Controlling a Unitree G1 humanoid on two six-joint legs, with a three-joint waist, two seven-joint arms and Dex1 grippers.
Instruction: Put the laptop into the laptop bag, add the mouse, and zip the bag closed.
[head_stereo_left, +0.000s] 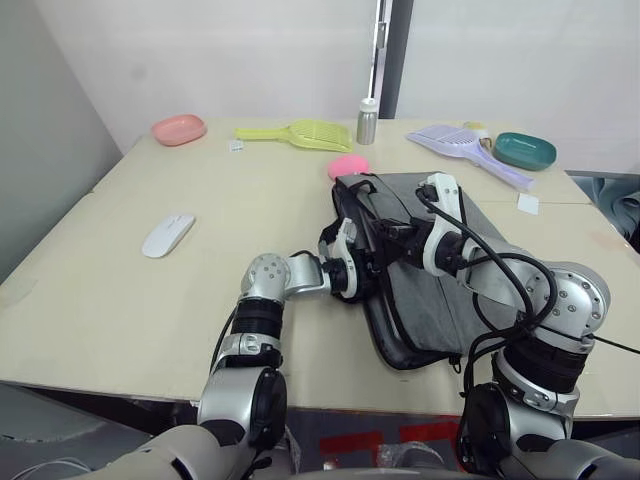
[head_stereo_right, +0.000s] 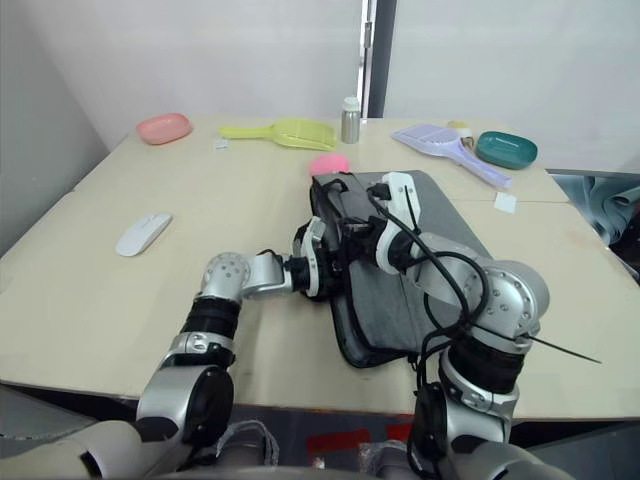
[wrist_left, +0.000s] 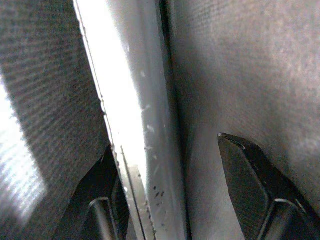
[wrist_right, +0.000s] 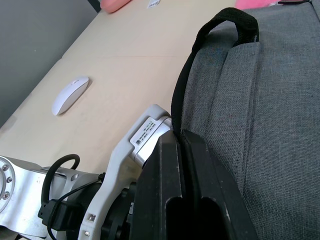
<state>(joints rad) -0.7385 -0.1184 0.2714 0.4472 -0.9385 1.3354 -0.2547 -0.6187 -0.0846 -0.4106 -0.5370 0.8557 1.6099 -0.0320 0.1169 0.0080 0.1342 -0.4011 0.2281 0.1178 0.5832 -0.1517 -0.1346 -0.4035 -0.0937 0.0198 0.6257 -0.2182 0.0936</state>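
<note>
Reaching into the open long edge of the laptop bag (head_stereo_left: 440, 290), the left gripper (wrist_left: 170, 190) has its fingers spread, one on each side of the silver edge of the laptop (wrist_left: 135, 125), grey fabric lining close around it. The right gripper (wrist_right: 187, 170) sits just opposite, on the bag's upper panel; its fingers are pressed together on the black strap handle (wrist_right: 220, 25). The bag lies flat on the table (head_stereo_left: 120, 300), with the pink fluffy charm (head_stereo_left: 348, 166) beyond both grippers at its far end. The mouse (head_stereo_left: 167, 235) rests well apart, out past the left gripper's outer side, untouched.
</note>
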